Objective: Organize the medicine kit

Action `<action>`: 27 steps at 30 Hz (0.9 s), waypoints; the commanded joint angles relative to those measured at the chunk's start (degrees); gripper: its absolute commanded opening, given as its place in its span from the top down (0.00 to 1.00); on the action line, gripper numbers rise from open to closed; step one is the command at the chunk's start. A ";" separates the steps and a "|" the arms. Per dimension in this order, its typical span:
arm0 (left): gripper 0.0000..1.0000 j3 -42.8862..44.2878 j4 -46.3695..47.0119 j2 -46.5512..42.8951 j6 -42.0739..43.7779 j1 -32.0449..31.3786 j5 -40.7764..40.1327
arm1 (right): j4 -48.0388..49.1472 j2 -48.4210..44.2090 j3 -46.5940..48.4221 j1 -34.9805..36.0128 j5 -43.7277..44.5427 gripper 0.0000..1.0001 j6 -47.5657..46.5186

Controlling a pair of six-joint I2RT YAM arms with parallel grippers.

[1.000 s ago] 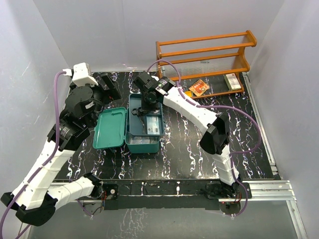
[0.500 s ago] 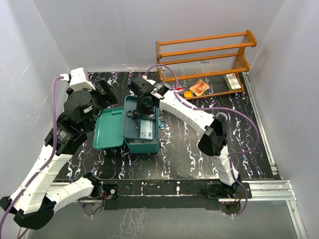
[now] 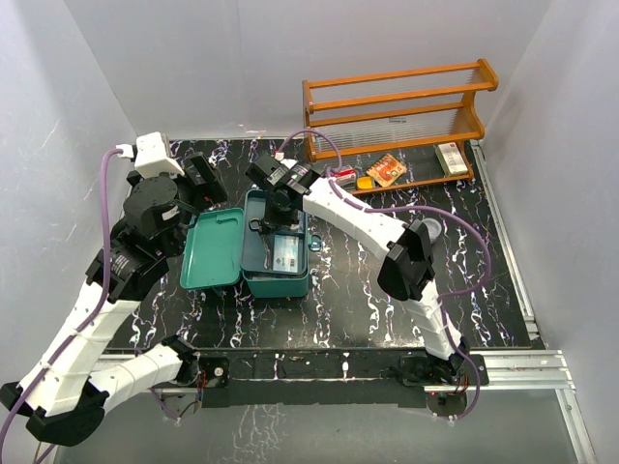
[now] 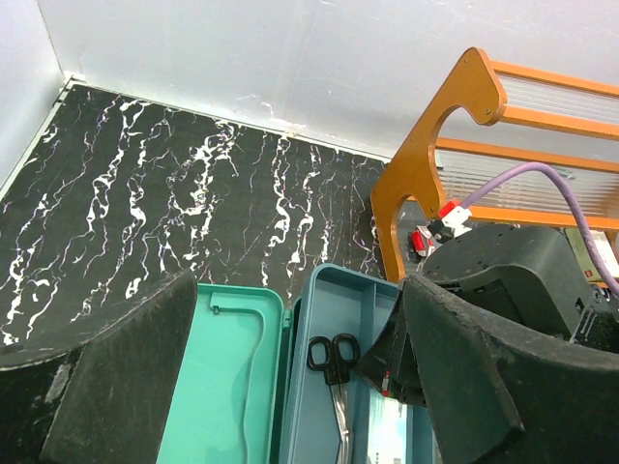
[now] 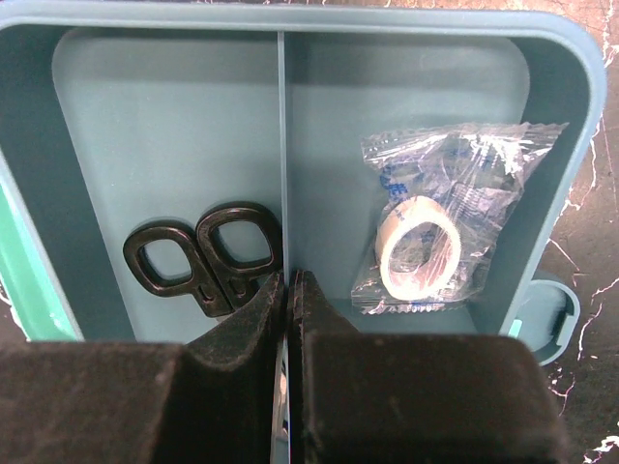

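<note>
Right wrist view: right gripper (image 5: 290, 280) clenched, fingers (image 5: 247, 319) closed on a thin divider.

- Kit (image 5: 290, 14) lies open directly under this gripper. Fingertips grip the divider (image 5: 283, 145) that splits the far end into two compartments.
- Scissors (image 5: 208, 256), black handles, lie in the compartment to the left of the fingertips in this view. One handle loop is just beside the left finger; contact cannot be told.
- Tape (image 5: 418, 249), a white roll in a clear bag, lies in the compartment to the right of the fingertips, close to them but apart.

Top view: the right arm reaches across the table (image 3: 368, 290), its gripper above the kit's far end.
- A blue-and-white packet (image 3: 286, 253) lies in the kit on the near side of the gripper.
- Lid (image 3: 213, 249) is folded out flat beside the box, on the side toward the left arm.

Left wrist view: left gripper (image 4: 290, 387) released, fingers spread wide, nothing between them.
- It hovers above the far edge of the lid, not touching it.
- Lid and box show below, between the two fingers. The scissors sit nearer the right finger.
- Right arm's black wrist is close by that same finger.
- Rack (image 4: 418, 184) stands beyond it, farther off.
</note>
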 commanded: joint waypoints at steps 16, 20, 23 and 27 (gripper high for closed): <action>0.13 -0.78 0.62 0.21 0.91 -0.24 -1.26 | -1.49 1.80 0.30 0.06 1.50 1.00 -3.35; 0.12 -0.92 0.55 0.42 1.00 -0.29 -0.99 | -1.82 1.51 0.07 0.06 1.88 1.00 -3.38; 0.13 -1.48 -0.22 0.45 0.41 -0.30 -0.49 | -2.18 1.43 0.81 0.05 1.87 1.00 -3.43; 0.20 -4.77 -3.94 -0.14 -3.30 -0.25 1.74 | -2.81 1.36 2.42 0.06 1.18 1.00 -3.59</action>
